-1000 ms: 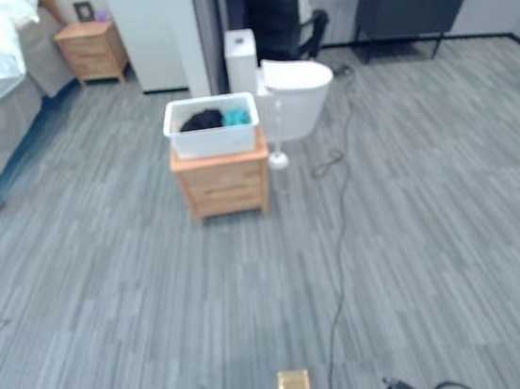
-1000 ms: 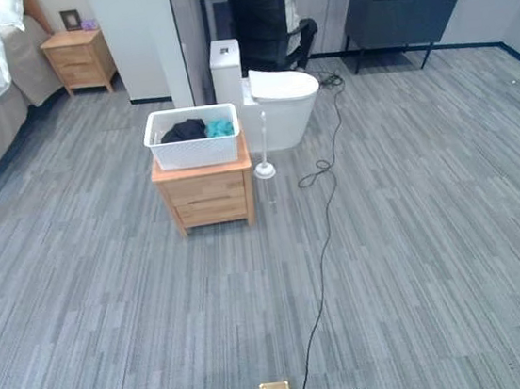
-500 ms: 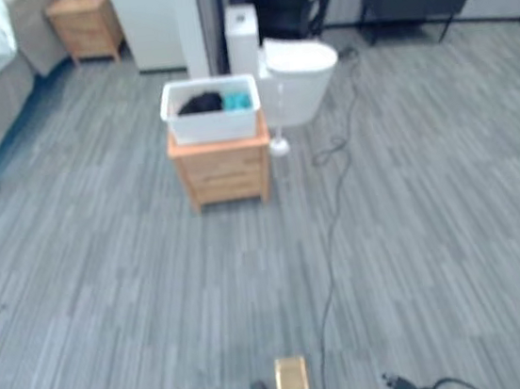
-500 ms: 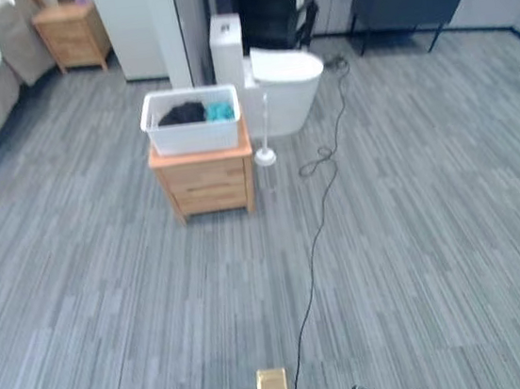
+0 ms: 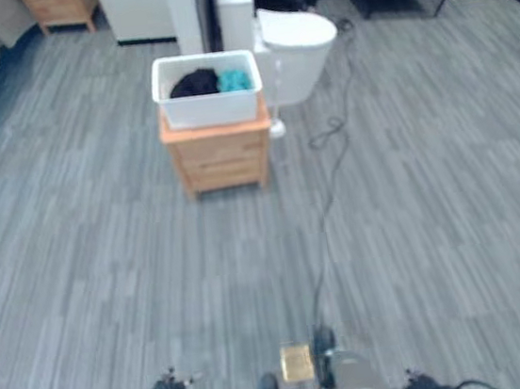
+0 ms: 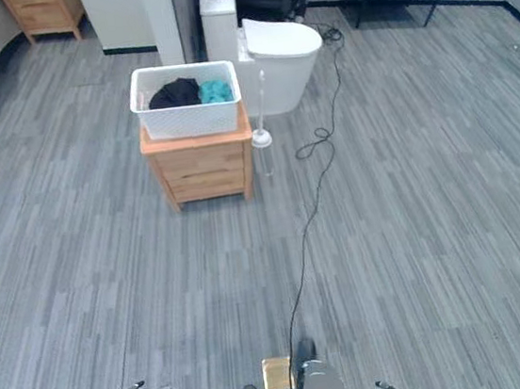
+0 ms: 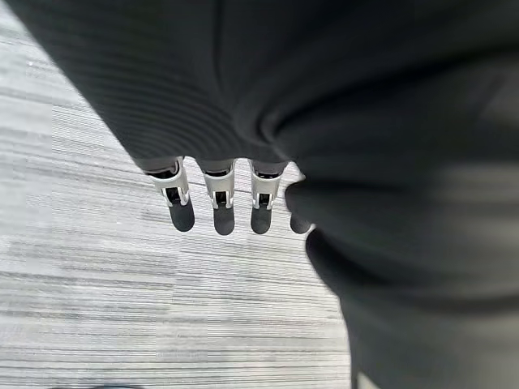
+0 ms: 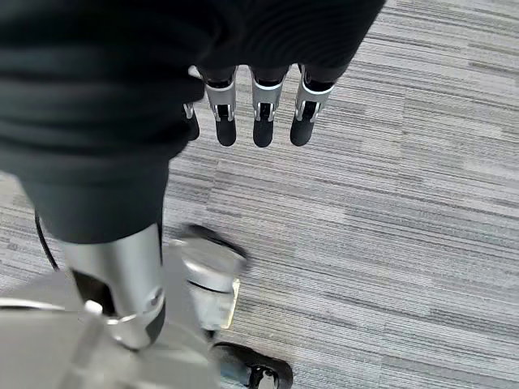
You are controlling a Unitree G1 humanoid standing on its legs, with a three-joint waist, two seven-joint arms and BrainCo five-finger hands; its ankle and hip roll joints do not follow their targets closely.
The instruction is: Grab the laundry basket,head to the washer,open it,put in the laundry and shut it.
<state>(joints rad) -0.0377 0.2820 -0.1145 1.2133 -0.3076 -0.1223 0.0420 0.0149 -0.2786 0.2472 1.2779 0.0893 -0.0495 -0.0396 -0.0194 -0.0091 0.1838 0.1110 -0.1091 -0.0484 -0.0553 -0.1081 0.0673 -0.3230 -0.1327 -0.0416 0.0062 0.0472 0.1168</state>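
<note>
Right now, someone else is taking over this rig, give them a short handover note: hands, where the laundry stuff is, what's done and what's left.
Left hand: open, fingers straight, holding nothing, above bare floor.
Right hand: open, holding nothing, also hanging over the floor.
Laundry basket: white, on a small wooden cabinet ahead, beside a toilet. Dark clothes and a teal item lie inside.
Done: nothing yet; the basket is not picked up.
Left: reach the basket, grab it, carry it to the washer, open it, load the laundry, shut it.
</note>
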